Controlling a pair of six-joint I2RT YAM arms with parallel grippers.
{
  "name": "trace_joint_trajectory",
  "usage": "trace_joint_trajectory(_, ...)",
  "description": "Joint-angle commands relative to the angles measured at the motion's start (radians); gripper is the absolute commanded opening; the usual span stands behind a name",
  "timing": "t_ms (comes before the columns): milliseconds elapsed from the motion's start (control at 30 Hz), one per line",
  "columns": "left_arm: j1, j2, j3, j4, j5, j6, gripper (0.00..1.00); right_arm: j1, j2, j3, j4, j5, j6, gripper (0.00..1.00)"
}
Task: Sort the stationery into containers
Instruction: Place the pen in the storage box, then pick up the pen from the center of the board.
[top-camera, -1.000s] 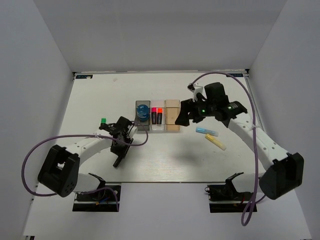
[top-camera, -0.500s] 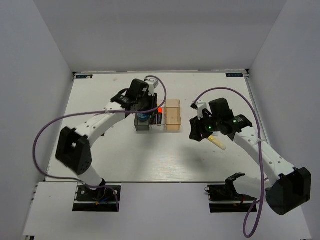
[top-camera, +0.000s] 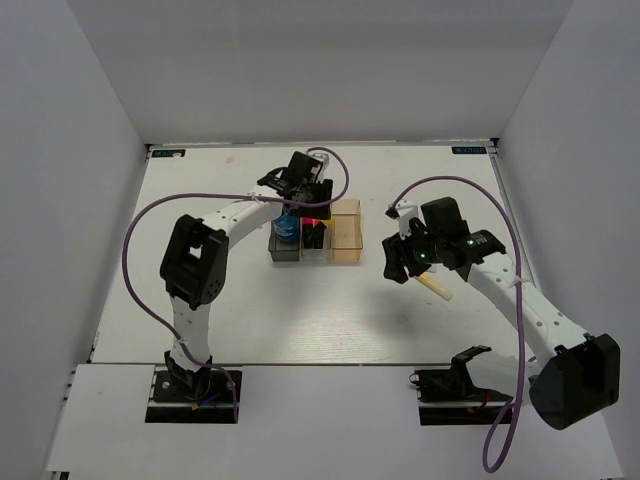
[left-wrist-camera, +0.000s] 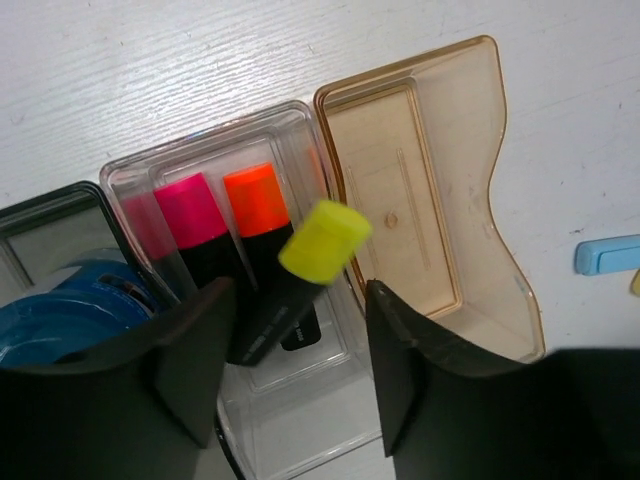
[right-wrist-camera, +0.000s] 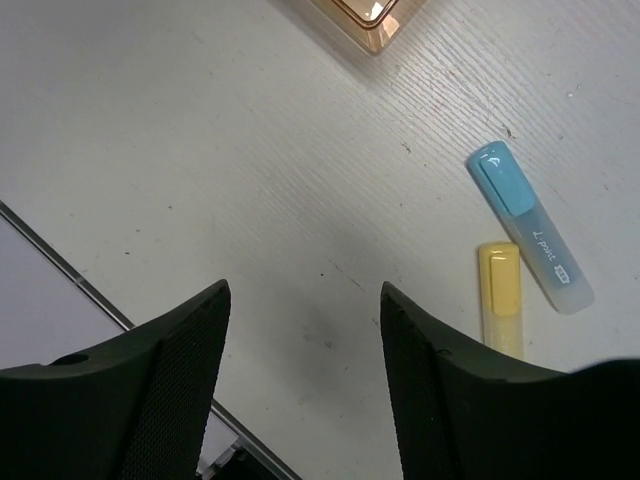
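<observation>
In the left wrist view the blue round roll (left-wrist-camera: 60, 310) and the dark smoky grey plastic bin (left-wrist-camera: 50, 215) holding it run off the left edge, and the short light-blue bar (left-wrist-camera: 608, 254) is cut by the right edge. In the right wrist view only a corner of the amber-tan translucent bin (right-wrist-camera: 360, 15) shows, at the top edge.

The light-blue bar (right-wrist-camera: 530, 228), seen from the right wrist, carries white slanted lettering along its pale barrel that reads roughly "L.paint", then a small white mark too tiny to read. Two small blue stickers (top-camera: 166, 153) at the worktop's (top-camera: 330, 310) far corners bear illegible print.
</observation>
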Motion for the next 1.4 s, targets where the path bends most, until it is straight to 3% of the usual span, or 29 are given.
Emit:
trace_joint_trajectory(0, -0.002, -0.045, 0.035, 0.008, -0.018, -0.002, 0.67, -0.01, 0.003, -0.005, 0.016, 0.003, -0.016, 0.65)
trace_joint_trajectory(67, -0.002, -0.074, 0.039, 0.005, -0.017, 0.004, 0.67, -0.01, 0.003, -0.004, 0.021, -0.001, -0.016, 0.66)
trace_joint_trajectory(133, -0.002, -0.111, 0.05, -0.007, -0.011, 0.009, 0.62, -0.016, 0.002, -0.005, 0.021, 0.001, -0.016, 0.58)
trace_joint_trajectory(167, -0.001, -0.129, 0.047, -0.009, -0.008, 0.015, 0.52, -0.016, 0.005, -0.008, 0.022, 0.006, -0.014, 0.46)
trace_joint_trajectory(200, -0.001, -0.175, 0.026, -0.004, -0.009, 0.016, 0.19, -0.017, 0.003, -0.013, 0.032, 0.007, -0.014, 0.03)
trace_joint_trajectory(233, 0.001, -0.23, -0.014, 0.001, -0.037, 0.019, 0.06, -0.02, 0.005, -0.014, 0.032, 0.018, -0.011, 0.0)
trace_joint_trajectory(300, 0.012, -0.288, -0.102, -0.001, -0.093, 0.036, 0.0, -0.025, 0.009, -0.021, 0.041, 0.036, -0.022, 0.0)
trace_joint_trajectory(367, 0.05, -0.404, -0.243, -0.015, -0.199, 0.044, 0.03, -0.025, 0.028, -0.019, 0.041, 0.068, -0.031, 0.0)
trace_joint_trajectory(400, 0.067, -0.43, -0.272, -0.034, -0.224, 0.038, 0.16, -0.025, 0.046, -0.016, 0.038, 0.076, -0.04, 0.1)
trace_joint_trajectory(433, 0.108, -0.491, -0.299, -0.05, -0.265, 0.021, 0.47, -0.024, 0.067, -0.011, 0.03, 0.081, -0.045, 0.35)
trace_joint_trajectory(500, 0.18, -0.525, -0.398, -0.093, -0.297, -0.004, 0.52, -0.024, 0.09, 0.001, 0.018, 0.075, -0.052, 0.5)
trace_joint_trajectory(533, 0.229, -0.549, -0.439, -0.096, -0.302, -0.005, 0.64, -0.022, 0.101, 0.008, 0.012, 0.067, -0.055, 0.51)
trace_joint_trajectory(567, 0.252, -0.565, -0.479, -0.099, -0.31, -0.004, 0.67, -0.022, 0.107, 0.01, 0.009, 0.061, -0.054, 0.53)
trace_joint_trajectory(600, 0.319, -0.562, -0.502, -0.105, -0.311, 0.004, 0.67, -0.024, 0.115, 0.01, 0.006, 0.056, -0.055, 0.53)
trace_joint_trajectory(767, 0.455, -0.456, -0.502, -0.145, -0.31, 0.004, 0.68, -0.025, 0.107, 0.007, 0.004, 0.064, -0.057, 0.54)
trace_joint_trajectory(1167, 0.521, -0.257, -0.447, -0.148, -0.317, 0.044, 0.67, -0.031, 0.114, 0.007, 0.006, 0.065, -0.06, 0.54)
trace_joint_trajectory(1367, 0.558, -0.226, -0.461, -0.121, -0.246, 0.058, 0.67, -0.037, 0.111, 0.007, 0.006, 0.061, -0.058, 0.54)
